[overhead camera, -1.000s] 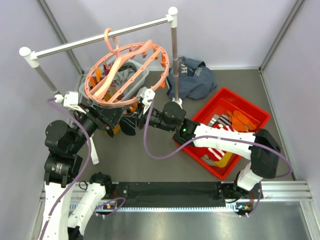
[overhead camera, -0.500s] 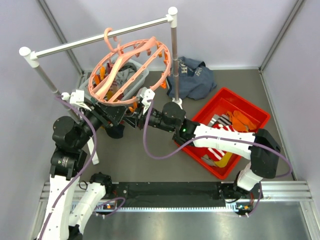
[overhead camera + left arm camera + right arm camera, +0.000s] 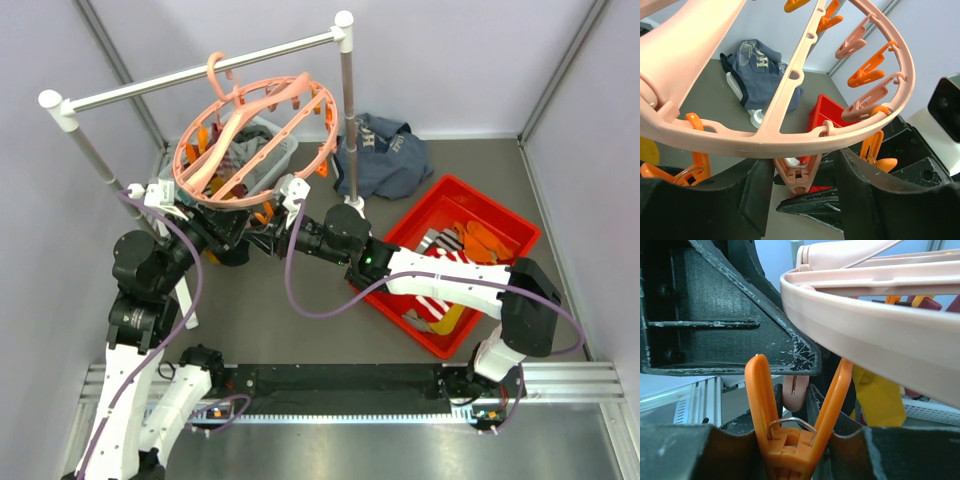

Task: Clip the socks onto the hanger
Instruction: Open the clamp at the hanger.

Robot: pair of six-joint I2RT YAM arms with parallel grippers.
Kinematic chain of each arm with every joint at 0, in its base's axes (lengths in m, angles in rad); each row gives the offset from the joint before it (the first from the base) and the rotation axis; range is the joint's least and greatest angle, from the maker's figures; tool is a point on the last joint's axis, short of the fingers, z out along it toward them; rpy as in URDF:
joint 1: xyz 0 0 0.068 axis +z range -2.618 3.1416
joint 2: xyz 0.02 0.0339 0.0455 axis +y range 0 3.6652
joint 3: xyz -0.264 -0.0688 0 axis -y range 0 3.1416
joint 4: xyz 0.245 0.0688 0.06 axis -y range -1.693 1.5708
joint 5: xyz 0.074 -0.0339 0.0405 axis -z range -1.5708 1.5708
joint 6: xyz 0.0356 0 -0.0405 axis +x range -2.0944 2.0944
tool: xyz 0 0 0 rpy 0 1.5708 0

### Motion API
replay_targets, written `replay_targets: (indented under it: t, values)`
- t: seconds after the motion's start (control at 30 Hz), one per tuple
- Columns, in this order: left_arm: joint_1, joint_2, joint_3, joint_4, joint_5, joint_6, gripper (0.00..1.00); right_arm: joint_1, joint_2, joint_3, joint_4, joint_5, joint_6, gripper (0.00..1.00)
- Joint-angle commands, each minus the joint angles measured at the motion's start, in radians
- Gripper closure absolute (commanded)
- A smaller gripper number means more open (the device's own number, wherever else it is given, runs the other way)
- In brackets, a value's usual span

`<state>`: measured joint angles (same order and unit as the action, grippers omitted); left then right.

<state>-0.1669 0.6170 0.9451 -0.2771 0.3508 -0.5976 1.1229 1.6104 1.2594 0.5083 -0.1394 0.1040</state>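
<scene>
I've brought the left gripper down astride the hanger's salmon peg, jaws half apart, gripping nothing. The right gripper pinches a pink peg. Socks at four o'clock await clipping.

Salmon-pink hanger with orange and pink pegs, beside a red bin of bright socks.
The closest peg is orange with a silver wire spring. The socks are red-and-white striped, plain orange or yellow. A navy garment has white lettering. The rail is white and grey, the arms are black and white with purple cables, and the floor is grey.
</scene>
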Motion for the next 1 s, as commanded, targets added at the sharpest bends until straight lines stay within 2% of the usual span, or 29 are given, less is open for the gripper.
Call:
replay_targets:
  t: [0.0, 0.17, 0.23, 0.27, 0.3, 0.37, 0.4, 0.47, 0.5, 0.63, 0.77, 0.8, 0.9, 0.97]
  values:
    - [0.000, 0.015, -0.009, 0.105, -0.038, 0.041, 0.50, 0.018, -0.007, 0.028, 0.045, -0.014, -0.026, 1.00]
    - [0.000, 0.016, -0.009, 0.127, -0.044, 0.064, 0.60, 0.018, -0.020, 0.018, 0.016, 0.001, -0.030, 1.00]
    - [0.000, 0.018, -0.011, 0.141, -0.047, 0.076, 0.65, 0.018, -0.033, -0.003, 0.003, 0.021, -0.032, 0.92]
    - [0.000, 0.018, -0.011, 0.145, -0.050, 0.081, 0.66, 0.018, -0.055, -0.012, -0.007, 0.030, -0.032, 0.87]
    - [0.000, 0.018, -0.012, 0.153, -0.053, 0.087, 0.68, 0.018, -0.066, -0.035, -0.034, 0.040, -0.033, 0.75]
    - [-0.002, 0.018, -0.014, 0.159, -0.062, 0.107, 0.73, 0.017, -0.092, -0.061, -0.072, 0.084, -0.035, 0.63]
    - [-0.005, 0.018, -0.017, 0.161, -0.067, 0.114, 0.74, 0.018, -0.122, -0.086, -0.132, 0.127, -0.035, 0.53]
    - [-0.013, 0.018, -0.025, 0.173, -0.076, 0.140, 0.80, 0.018, -0.158, -0.109, -0.203, 0.179, -0.033, 0.45]
    - [-0.016, 0.017, -0.035, 0.177, -0.082, 0.147, 0.81, 0.020, -0.196, -0.126, -0.241, 0.229, -0.027, 0.38]
    - [-0.022, 0.007, -0.075, 0.211, -0.098, 0.168, 0.87, 0.017, -0.294, -0.158, -0.504, 0.357, 0.019, 0.26]
    - [-0.025, 0.007, -0.120, 0.254, -0.108, 0.179, 0.98, 0.012, -0.394, -0.166, -0.796, 0.529, 0.097, 0.14]
    - [-0.025, 0.009, -0.133, 0.256, -0.110, 0.189, 1.00, 0.006, -0.412, -0.170, -0.850, 0.584, 0.115, 0.08]
    - [-0.029, 0.009, -0.146, 0.251, -0.122, 0.214, 1.00, -0.035, -0.489, -0.176, -1.055, 0.667, 0.215, 0.01]
    - [-0.034, 0.004, -0.146, 0.234, -0.131, 0.232, 1.00, -0.096, -0.541, -0.181, -1.186, 0.681, 0.292, 0.01]
